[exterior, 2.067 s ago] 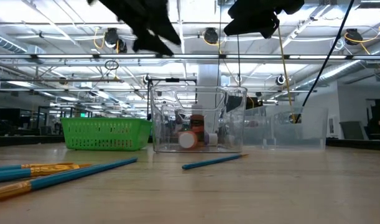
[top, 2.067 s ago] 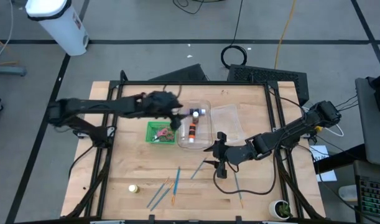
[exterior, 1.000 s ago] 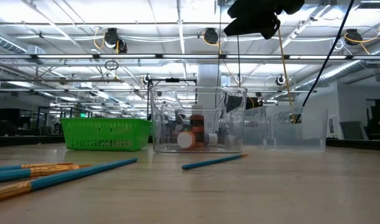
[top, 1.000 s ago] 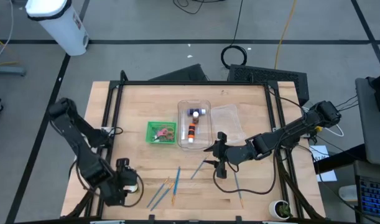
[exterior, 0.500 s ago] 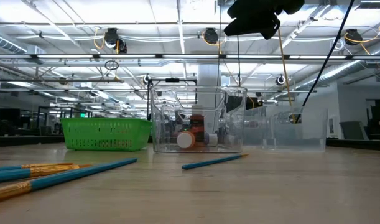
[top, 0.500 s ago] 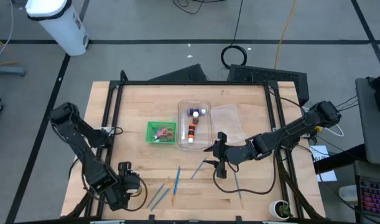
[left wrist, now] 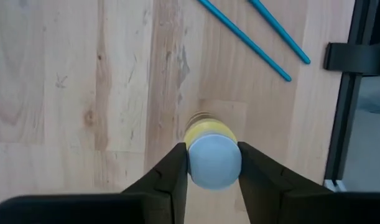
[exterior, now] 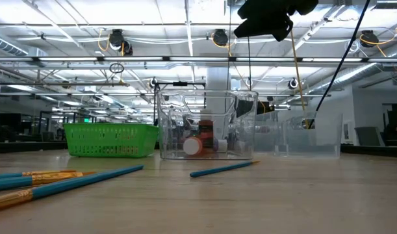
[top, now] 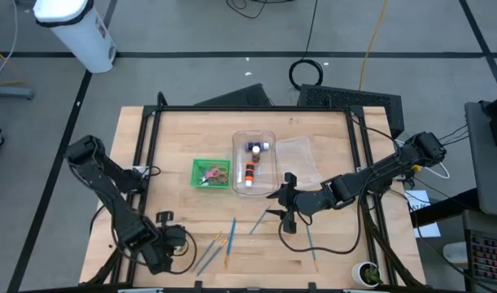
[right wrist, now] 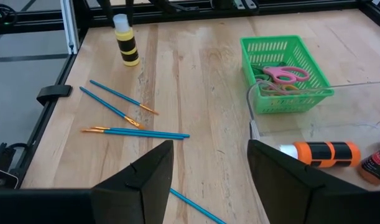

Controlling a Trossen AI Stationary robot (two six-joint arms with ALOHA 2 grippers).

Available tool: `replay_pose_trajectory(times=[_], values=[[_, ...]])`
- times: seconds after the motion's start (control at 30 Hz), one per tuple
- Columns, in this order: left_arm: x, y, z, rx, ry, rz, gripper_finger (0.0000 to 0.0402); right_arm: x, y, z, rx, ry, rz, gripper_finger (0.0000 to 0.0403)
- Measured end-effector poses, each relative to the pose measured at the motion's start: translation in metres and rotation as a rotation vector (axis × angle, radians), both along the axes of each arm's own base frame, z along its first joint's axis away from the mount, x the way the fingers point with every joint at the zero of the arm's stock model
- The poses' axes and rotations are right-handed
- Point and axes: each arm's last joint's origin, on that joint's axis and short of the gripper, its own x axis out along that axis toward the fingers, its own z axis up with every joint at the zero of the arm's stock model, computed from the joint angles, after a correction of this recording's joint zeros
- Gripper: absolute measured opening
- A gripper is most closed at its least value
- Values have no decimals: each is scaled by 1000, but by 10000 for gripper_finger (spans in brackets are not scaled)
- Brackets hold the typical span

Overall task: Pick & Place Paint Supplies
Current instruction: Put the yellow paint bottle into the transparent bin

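Left gripper (left wrist: 213,165) is low at the table's front-left corner, jaws drawn in against both sides of a small yellow paint bottle (left wrist: 209,140) standing upright on the wood; the fingers (left wrist: 177,171) touch its pale cap. Whether the squeeze is firm I cannot tell. Risk: the hold sits high on the rounded cap, so the bottle may tip or slide out on lifting.

Just right of it lie loose blue brushes (top: 218,248), near enough that a dropped bottle could roll into them.

Mid-table: green basket (top: 209,173) holding pink-handled scissors (right wrist: 283,75), then the clear bin (top: 255,162) with an orange bottle (top: 250,172) lying inside. The carry must clear the bin's wall, or the bottle gets knocked loose.

Right gripper (right wrist: 209,163) hovers above the table near the bin, jaws wide, empty; one stray brush (top: 259,223) lies beside it.
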Motion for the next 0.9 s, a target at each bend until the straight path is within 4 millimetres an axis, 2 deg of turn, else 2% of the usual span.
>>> replay_pose_trajectory(times=[0.1, 0.27, 0.47, 0.6, 0.73, 0.9], values=[[12, 8, 9, -32, 0, 13, 115, 0, 0, 0, -1, 0, 0, 196], [41, 31, 50, -78, -126, -20, 115, 0, 0, 0, -1, 0, 0, 196], [79, 85, 120, -14, -349, -12, 115, 0, 0, 0, -1, 0, -1, 196], [98, 127, 154, 77, -480, -34, 115, 0, 0, 0, -1, 0, 0, 196], [109, 173, 162, 174, -505, 8, 115, 0, 0, 0, -6, 0, 2, 196], [121, 225, 149, 205, -460, 89, 115, 0, 0, 0, -15, 0, 7, 196]])
